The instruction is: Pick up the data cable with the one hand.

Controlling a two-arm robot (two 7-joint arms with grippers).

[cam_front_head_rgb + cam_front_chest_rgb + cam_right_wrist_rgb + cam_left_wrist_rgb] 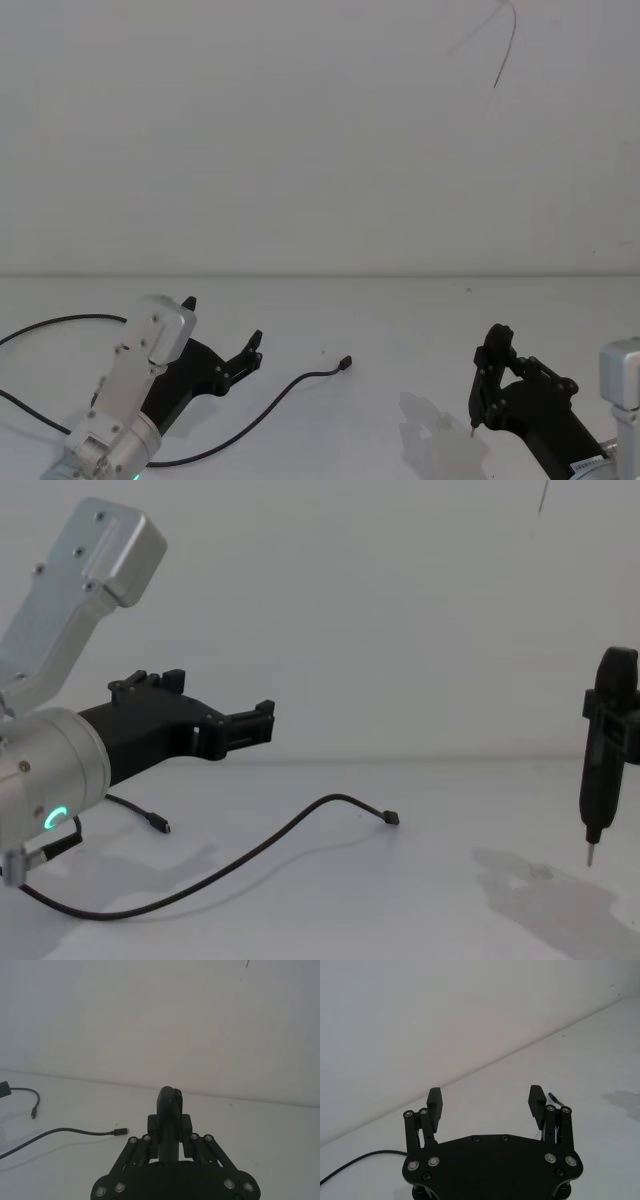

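No legible text, brand, number or sign appears in any view. One small white sticker (590, 463) sits on the right arm's wrist, behind the right gripper (490, 388) clamped on the pointed black tool (497, 345). Its print is too small to read.

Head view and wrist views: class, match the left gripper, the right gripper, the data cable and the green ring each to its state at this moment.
Column 1
1. left gripper
2. right gripper
3. data cable
4. green ring

Column 2
A. lying loose on the table
B. fingers shut together
C. glowing
D. fingers spread open, holding nothing

Pairs: 1-D, 2-B, 3-A, 4-C.
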